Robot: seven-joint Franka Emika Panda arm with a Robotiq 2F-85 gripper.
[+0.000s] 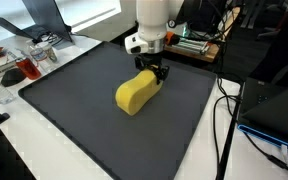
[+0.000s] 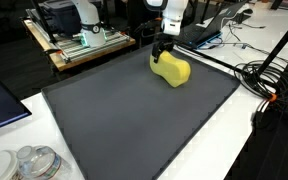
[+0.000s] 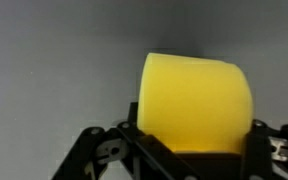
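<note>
A yellow foam block lies on the dark grey mat in both exterior views. My gripper stands over the block's far end, with one finger on each side of it. In the wrist view the block fills the gap between the two black fingers, and both fingers touch its sides. The block's near end rests on the mat.
The mat covers most of the white table. A red item stands at one corner. Cables run along the table edge beside the mat. Clear containers sit at the same corner as the red item.
</note>
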